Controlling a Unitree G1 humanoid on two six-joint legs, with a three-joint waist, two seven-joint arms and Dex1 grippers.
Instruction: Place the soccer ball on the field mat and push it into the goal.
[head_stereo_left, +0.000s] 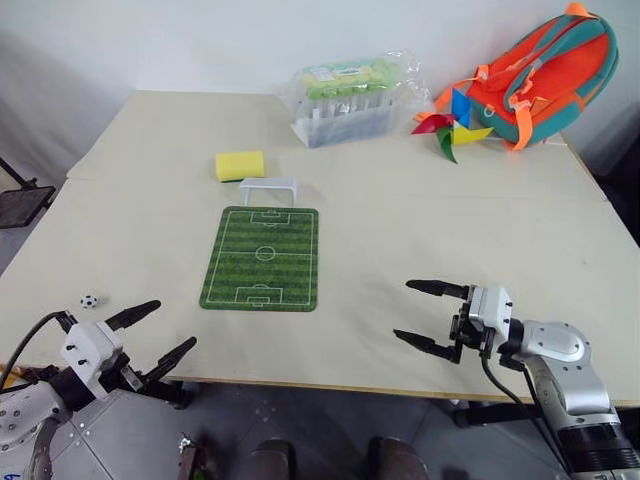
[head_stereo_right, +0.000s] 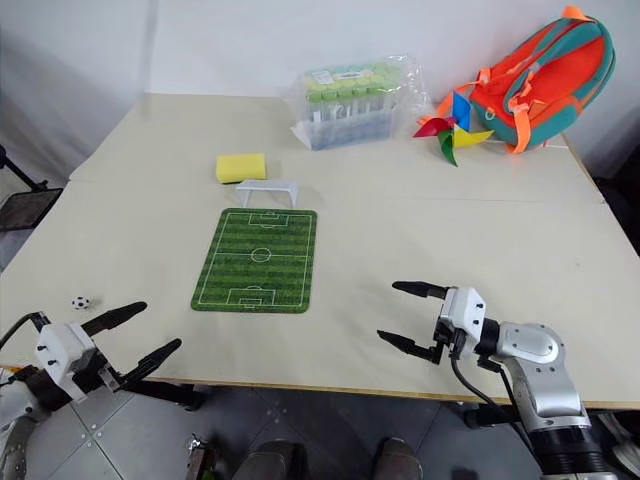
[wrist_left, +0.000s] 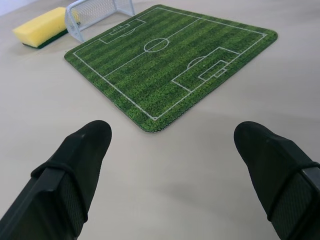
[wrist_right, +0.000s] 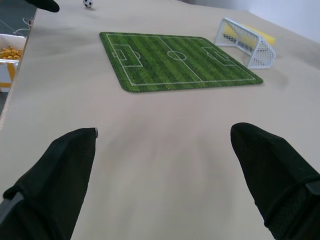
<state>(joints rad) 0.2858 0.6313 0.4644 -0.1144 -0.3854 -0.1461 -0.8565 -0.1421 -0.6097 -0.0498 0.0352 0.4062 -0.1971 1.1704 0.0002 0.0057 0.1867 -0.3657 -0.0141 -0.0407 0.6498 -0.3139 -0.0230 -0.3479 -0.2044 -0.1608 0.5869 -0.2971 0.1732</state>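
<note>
Left gripper (head_stereo_left: 148, 331) spread wide and empty, at the table's (head_stereo_left: 420, 230) near edge, short of the field mat's (head_stereo_left: 261, 258) near-left corner. Right gripper (head_stereo_left: 428, 315) likewise splayed open, grasping nothing, over bare tabletop off the mat's near-right corner, fingers aimed back toward the mat. Soccer ball (head_stereo_left: 89, 300) loose on the table, left of the mat's near end, apart from it and just beyond the left gripper's fingers. Goal (head_stereo_left: 268, 189) upright at the mat's far end, mouth facing the pitch. Yellow sponge (head_stereo_left: 240, 165) just past the goal, slightly left. Further beyond the mat, a clear pack of tubes (head_stereo_left: 350, 100); to its right a pinwheel (head_stereo_left: 448, 130) and an orange backpack (head_stereo_left: 535, 75) near the far corner. Pale, matte tabletop, wide and bare on both sides of the mat; white wall behind, grey floor below the near edge.
</note>
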